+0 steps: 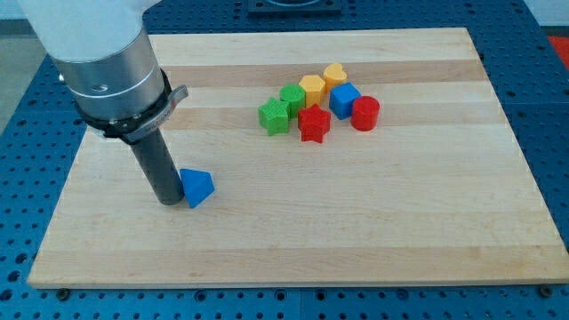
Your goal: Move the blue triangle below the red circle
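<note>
My tip (169, 201) sits low on the view's left of the wooden board (427, 231), touching the left side of the blue triangle (197, 188). No claw on this rig, just the bare rod, so nothing to spread or pinch. Further back toward the view's top right is a tight cluster: red star (313, 123), green star (275, 116), a second green block (292, 96), red circle (364, 114), blue cube (344, 100), orange block (312, 88), yellow heart (334, 76). The triangle is well apart from the red circle. Risks, as I judge it: an off-centre push on the wedge could spin it off the tip; a line aimed too high could plough into the star and scatter the cluster, shifting the target
</note>
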Tool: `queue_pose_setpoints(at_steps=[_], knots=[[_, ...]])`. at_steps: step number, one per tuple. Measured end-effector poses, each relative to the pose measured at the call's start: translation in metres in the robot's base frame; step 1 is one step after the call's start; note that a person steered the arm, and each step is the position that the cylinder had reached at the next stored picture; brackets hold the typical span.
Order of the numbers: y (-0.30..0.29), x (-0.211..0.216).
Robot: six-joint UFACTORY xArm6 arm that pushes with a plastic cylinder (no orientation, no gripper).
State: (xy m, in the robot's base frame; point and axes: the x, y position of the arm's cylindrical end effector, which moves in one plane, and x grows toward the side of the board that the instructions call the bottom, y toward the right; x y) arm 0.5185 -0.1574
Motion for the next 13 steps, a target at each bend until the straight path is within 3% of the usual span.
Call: queue_pose_setpoints(at_steps=[1, 3, 5, 6, 7, 8, 9, 12, 13], knots=[[0.008, -0.004], [0.127, -0.007], [0.199, -0.026], [0.197, -0.013], [0.154, 0.007], [0.095, -0.001], [0.09, -0.03], [0.248, -0.039], [0.238, -0.026]])
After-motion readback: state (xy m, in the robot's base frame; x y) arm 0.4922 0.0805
